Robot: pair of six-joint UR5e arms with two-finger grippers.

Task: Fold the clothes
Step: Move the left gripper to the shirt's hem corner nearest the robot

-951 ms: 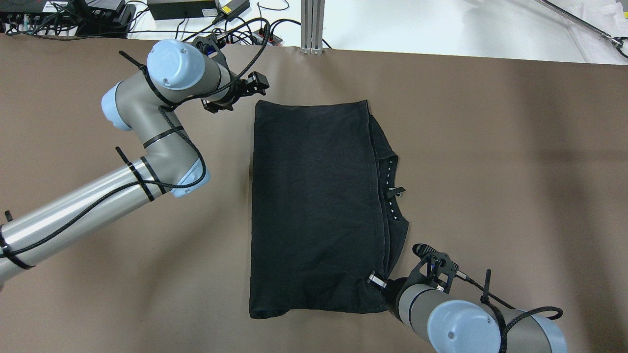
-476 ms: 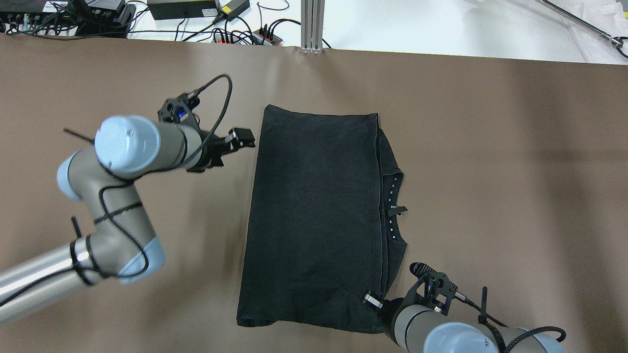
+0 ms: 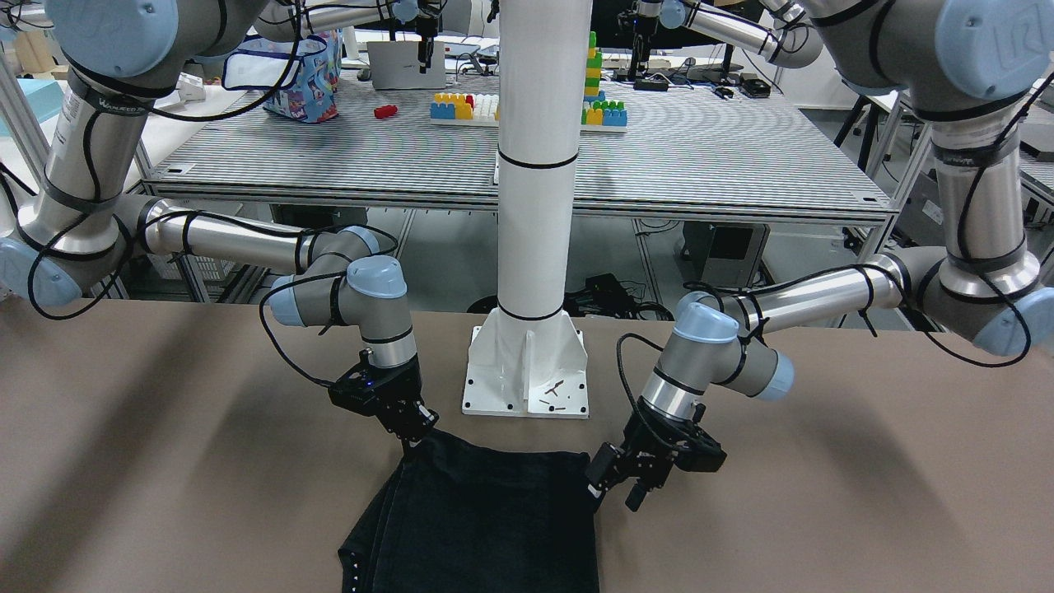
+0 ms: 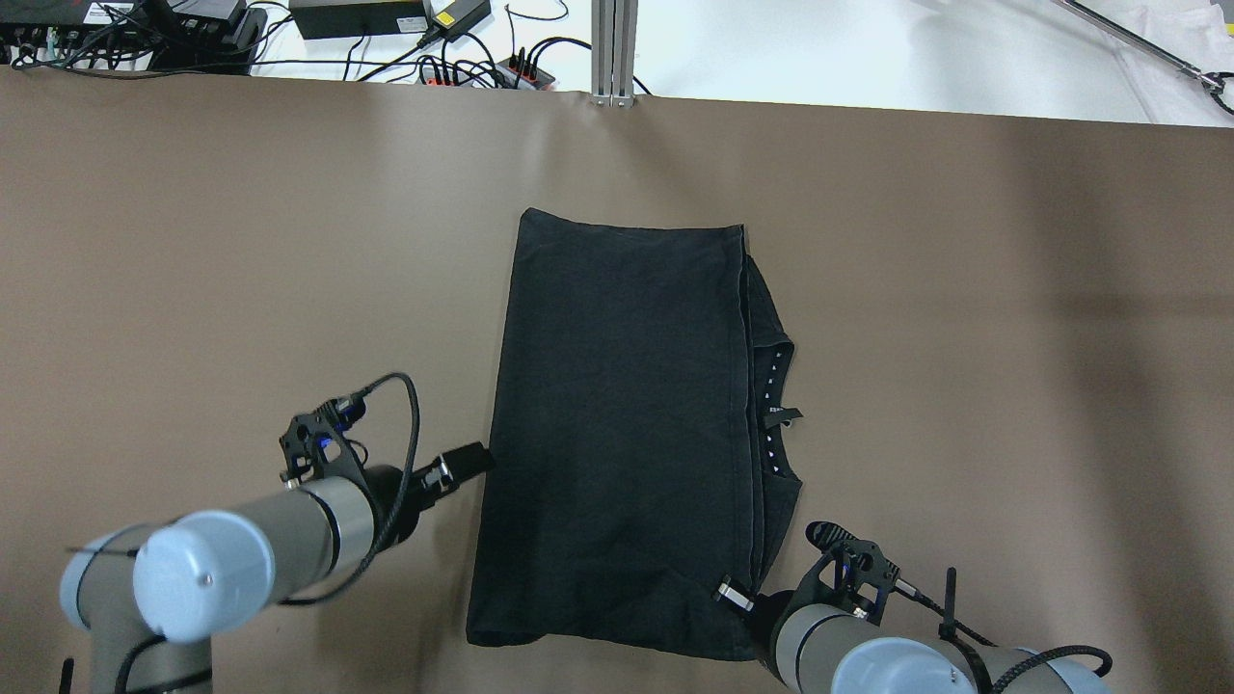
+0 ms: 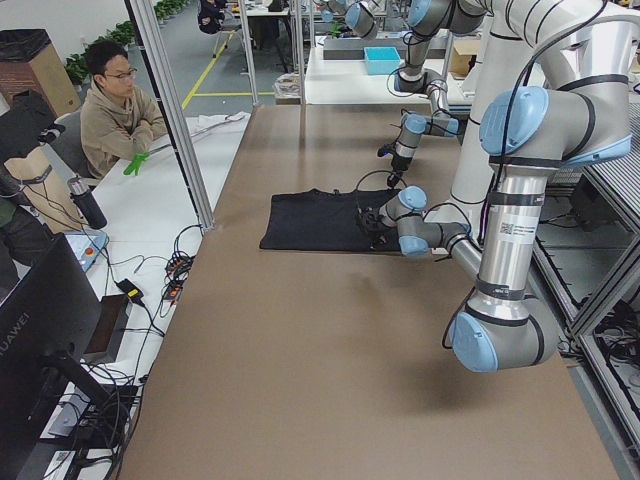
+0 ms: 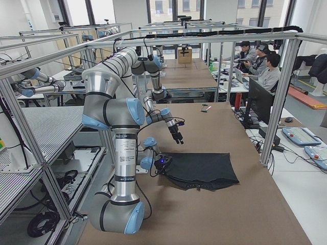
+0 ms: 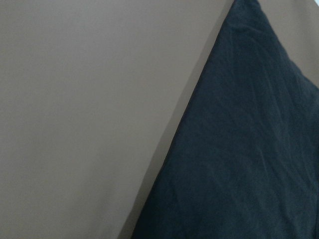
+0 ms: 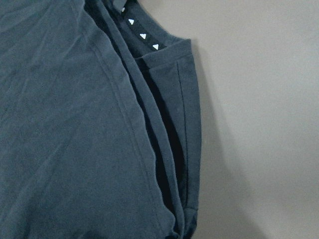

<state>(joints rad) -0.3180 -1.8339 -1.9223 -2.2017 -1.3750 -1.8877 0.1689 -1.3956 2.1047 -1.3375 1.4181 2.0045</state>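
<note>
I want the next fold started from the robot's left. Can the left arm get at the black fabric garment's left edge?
Probably yes. The left hand, open, is right at the left edge of the black soft fabric garment, near its robot-side corner, and nothing lies in the way.

Plain black garment (image 4: 617, 424), white triangles on its neckband (image 8: 142, 35), brown table (image 4: 193, 241).

I see the garment (image 4: 617, 434) lying on the table (image 4: 193, 241) before the pillar base (image 3: 527, 375), left gripper (image 4: 469, 461) just beside its left edge, right gripper (image 4: 735, 596) at its near right corner.
</note>
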